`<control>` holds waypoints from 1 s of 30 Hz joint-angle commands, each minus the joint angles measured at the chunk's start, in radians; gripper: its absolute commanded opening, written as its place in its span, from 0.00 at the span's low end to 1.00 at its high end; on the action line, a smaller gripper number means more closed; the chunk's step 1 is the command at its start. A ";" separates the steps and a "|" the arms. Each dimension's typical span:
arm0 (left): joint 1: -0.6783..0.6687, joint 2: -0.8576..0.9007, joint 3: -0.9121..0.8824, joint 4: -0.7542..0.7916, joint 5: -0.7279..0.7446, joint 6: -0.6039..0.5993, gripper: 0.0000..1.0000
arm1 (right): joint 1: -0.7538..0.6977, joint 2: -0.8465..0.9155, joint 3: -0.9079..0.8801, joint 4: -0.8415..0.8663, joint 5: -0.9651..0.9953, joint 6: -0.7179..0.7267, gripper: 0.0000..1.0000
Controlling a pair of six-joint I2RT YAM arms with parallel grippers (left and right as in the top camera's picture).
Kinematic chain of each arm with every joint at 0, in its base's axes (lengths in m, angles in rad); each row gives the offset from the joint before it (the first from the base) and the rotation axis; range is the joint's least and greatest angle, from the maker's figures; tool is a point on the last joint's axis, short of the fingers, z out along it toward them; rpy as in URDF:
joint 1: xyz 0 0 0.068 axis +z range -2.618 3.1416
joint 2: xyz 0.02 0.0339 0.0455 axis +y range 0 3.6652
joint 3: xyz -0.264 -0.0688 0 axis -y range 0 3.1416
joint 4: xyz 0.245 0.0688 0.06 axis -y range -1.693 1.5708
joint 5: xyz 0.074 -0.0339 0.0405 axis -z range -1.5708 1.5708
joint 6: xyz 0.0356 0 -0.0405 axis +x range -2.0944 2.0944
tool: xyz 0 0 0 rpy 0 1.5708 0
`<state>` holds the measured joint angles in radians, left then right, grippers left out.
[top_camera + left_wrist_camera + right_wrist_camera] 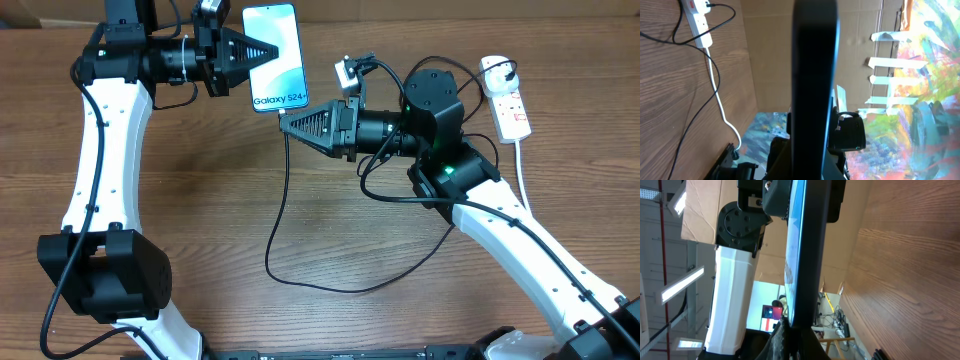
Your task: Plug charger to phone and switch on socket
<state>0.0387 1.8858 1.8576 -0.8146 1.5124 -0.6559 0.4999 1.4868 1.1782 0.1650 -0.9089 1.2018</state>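
Two claws meet at the Galaxy S24+ phone, which faces screen-up with its lettered end toward the robot. The left claw comes in from the phone's left side and is clamped on its long edge about halfway along. In the left wrist view the phone shows edge-on as a dark bar straight ahead. A gap shows between it and the desk, so it looks held clear of the surface.

The right claw sits just below the phone's lettered end and points left across it. It is closed on the connector end of the charger. The right wrist view shows the phone's end rising straight out from between that claw's fingers, with the blue screen along one side. Whether the connector is seated in the port cannot be told.

From the right claw the thin black cable drops away from the phone. It curls in a wide loop on the desk nearer the robot and climbs back up behind the right arm. The power strip lies well to the right of the phone, beyond the right arm, with the charger's black plug at its far end. Its white cord trails toward the robot. The position of its switch is too small to read.
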 commanded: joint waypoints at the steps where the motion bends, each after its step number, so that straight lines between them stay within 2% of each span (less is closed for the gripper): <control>1: -0.008 0.001 0.010 0.002 0.069 -0.006 0.04 | 0.004 -0.002 0.020 0.014 0.019 0.003 0.04; 24: -0.022 0.001 0.010 0.002 0.070 -0.001 0.04 | 0.004 -0.002 0.020 0.014 0.044 0.007 0.04; 30: -0.026 0.001 0.010 -0.045 0.070 0.049 0.04 | 0.003 -0.002 0.020 0.013 0.034 0.006 0.04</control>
<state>0.0322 1.8858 1.8576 -0.8352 1.5177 -0.6502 0.4999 1.4868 1.1782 0.1688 -0.8982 1.2045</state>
